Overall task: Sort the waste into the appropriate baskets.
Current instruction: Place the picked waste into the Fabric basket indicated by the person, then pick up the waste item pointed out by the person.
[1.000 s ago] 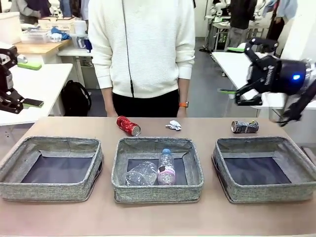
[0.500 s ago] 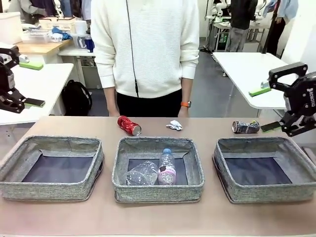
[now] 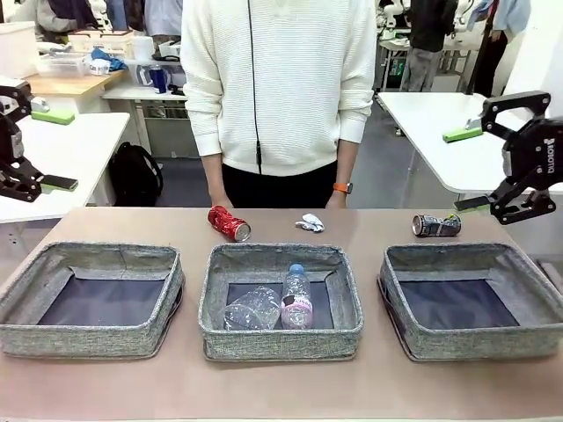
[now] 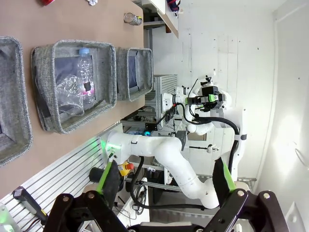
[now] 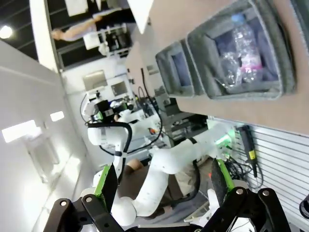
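- While the person (image 3: 286,88) in a white jumper stands at the far side, both arms hang off the ends of the brown counter (image 3: 281,387).
- Left gripper (image 3: 60,149): at the left edge, above counter level, fingers released, nothing between them.
- Right gripper (image 3: 466,169): at the right edge, fingers released, nothing between them, near and above the dark blue can (image 3: 436,226).
- Three low grey woven-fabric baskets stand in a row: left basket (image 3: 92,338), middle basket (image 3: 281,343), right basket (image 3: 475,345).
- Middle basket holds the clear bottle with pink label and blue cap (image 3: 296,299) and the crumpled clear label-less bottle (image 3: 252,309), lying side by side, touching.
- Red can (image 3: 229,223) lies on its side on the counter just behind the middle basket.
- Small white paper wad (image 3: 310,222) lies right of the red can, apart from it.
- Dark blue can lies on its side behind the right basket.
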Tool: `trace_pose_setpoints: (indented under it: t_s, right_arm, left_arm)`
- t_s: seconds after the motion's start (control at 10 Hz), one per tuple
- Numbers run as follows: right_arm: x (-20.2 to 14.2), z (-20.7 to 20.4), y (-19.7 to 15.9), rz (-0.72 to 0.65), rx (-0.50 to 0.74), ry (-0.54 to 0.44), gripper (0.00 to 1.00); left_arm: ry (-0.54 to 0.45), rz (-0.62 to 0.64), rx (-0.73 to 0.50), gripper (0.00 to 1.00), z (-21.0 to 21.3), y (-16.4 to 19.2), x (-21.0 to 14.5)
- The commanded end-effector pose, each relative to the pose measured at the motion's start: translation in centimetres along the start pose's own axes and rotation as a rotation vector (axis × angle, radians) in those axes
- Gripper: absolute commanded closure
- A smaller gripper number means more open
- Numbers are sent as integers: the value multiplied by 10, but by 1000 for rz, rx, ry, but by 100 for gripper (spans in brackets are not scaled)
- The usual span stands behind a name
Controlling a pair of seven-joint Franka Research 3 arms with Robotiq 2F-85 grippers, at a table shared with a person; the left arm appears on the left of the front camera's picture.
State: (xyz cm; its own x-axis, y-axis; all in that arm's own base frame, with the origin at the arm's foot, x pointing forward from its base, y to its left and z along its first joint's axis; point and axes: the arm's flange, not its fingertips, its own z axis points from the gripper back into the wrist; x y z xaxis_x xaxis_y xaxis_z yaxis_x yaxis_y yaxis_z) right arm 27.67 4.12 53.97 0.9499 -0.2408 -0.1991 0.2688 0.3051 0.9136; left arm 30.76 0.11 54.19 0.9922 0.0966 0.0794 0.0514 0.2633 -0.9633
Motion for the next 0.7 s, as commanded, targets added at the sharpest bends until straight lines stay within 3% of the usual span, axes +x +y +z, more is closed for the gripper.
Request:
trace_pose_setpoints:
  t_s: [0.0,0.6]
  right_arm:
    - [1,-2,3,-5,10,-14,0]
    - [1,-2,3,-5,10,-14,0]
  left_arm:
    - [7,-11,5,0,1,0,-2]
    - [7,-11,5,0,1,0,-2]
